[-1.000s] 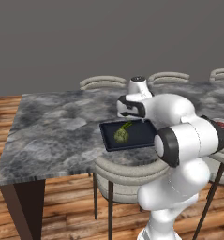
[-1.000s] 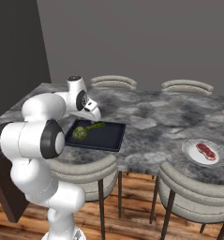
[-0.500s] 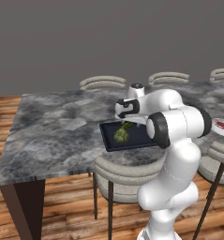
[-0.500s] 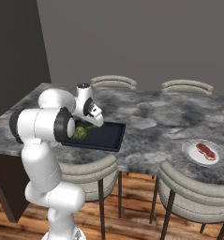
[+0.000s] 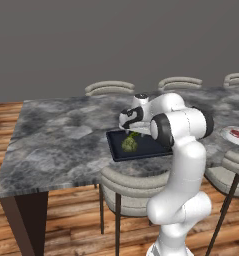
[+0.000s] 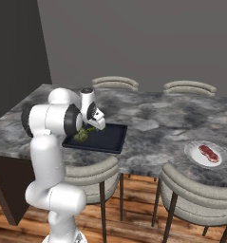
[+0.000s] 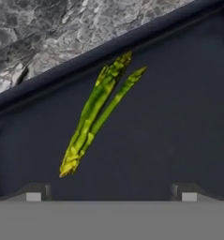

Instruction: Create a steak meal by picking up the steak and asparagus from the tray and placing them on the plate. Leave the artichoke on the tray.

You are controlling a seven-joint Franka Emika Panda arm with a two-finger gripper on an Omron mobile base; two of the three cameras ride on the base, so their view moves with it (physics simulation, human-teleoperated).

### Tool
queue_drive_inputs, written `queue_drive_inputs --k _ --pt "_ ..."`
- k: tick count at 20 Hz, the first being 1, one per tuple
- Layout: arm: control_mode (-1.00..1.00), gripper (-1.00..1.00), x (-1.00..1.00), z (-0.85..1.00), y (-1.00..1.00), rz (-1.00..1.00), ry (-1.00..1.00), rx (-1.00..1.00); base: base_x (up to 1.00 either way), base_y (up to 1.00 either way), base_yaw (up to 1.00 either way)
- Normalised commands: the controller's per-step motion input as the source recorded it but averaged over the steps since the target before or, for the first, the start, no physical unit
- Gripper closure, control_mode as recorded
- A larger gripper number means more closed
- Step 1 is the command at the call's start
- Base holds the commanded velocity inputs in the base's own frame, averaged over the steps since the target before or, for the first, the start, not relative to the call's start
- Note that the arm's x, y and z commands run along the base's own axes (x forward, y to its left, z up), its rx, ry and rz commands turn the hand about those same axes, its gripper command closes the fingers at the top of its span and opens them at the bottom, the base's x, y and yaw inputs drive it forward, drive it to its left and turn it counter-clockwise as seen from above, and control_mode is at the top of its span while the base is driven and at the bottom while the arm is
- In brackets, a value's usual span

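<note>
A white robot arm reaches over a black tray (image 6: 110,142) on a grey marble table (image 5: 56,140). Its gripper (image 7: 111,191) hangs above the tray with its two fingertips (image 7: 34,193) spread wide and empty. The asparagus (image 7: 97,112), a thin green bundle, lies flat on the tray floor near the tray's far rim, between the open fingers and slanted across their line. The artichoke (image 5: 130,143), a bumpy yellow-green ball, sits on the tray just beside the asparagus. The steak (image 6: 209,153) already rests on the plate (image 6: 193,149), well apart from the tray along the table. Judging from this, the risk is a poor pinch: the slanted, low-lying stalks could slip out, or a finger could nudge the artichoke off its spot.
</note>
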Motion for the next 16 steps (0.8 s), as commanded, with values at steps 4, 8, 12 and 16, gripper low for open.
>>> queue_drive_inputs --k 4,8,12,16 --pt "-1.00 -1.00 0.41 -0.27 0.00 0.00 0.00 0.00 0.00 0.00 0.00" --pt "-1.00 -1.00 0.38 -0.28 0.00 0.00 0.00 0.00 0.00 0.00 0.00" --pt "-1.00 -1.00 0.35 -0.28 0.00 0.00 0.00 0.00 0.00 0.00 0.00" --pt "-1.00 -1.00 0.30 -0.30 0.00 0.00 0.00 0.00 0.00 0.00 0.00"
